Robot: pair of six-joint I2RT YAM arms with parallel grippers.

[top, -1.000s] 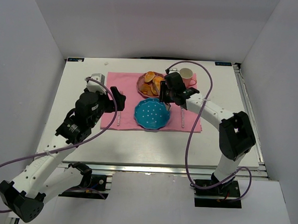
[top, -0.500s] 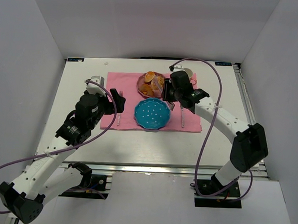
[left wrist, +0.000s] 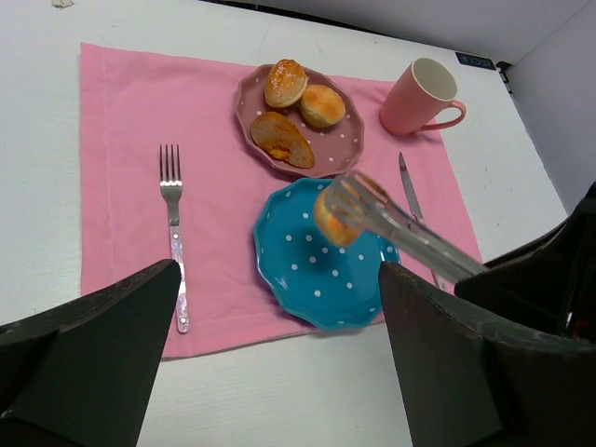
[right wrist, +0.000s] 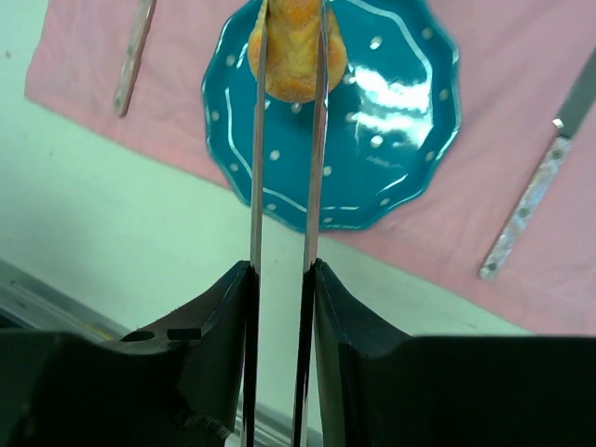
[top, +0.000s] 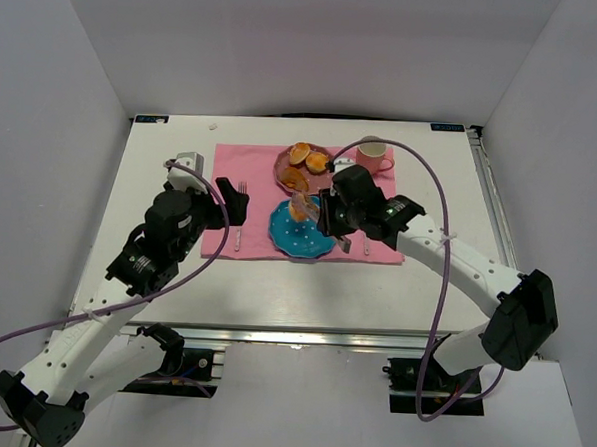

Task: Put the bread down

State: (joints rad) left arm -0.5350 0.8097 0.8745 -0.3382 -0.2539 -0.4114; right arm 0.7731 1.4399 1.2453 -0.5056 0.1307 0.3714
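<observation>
My right gripper (top: 331,213) (right wrist: 282,279) is shut on clear tongs (right wrist: 318,140). The tongs pinch a small golden roll (right wrist: 293,47) and hold it above the blue dotted plate (right wrist: 391,112), over its far left part. The roll (left wrist: 333,222) and the blue plate (left wrist: 317,279) also show in the left wrist view. Three more pieces of bread (left wrist: 286,82) lie on the pink dotted plate (left wrist: 345,140) behind the blue one. My left gripper (top: 238,202) (left wrist: 277,279) is open and empty, hovering over the left side of the placemat.
A pink placemat (left wrist: 130,140) lies under both plates. A fork (left wrist: 172,233) lies left of the blue plate and a knife (right wrist: 540,196) lies to its right. A pink mug (left wrist: 419,93) stands at the back right. White walls enclose the table.
My right gripper has moved with the tongs from over the pink plate toward me and now holds a roll above the blue plate. The left arm has barely moved.
</observation>
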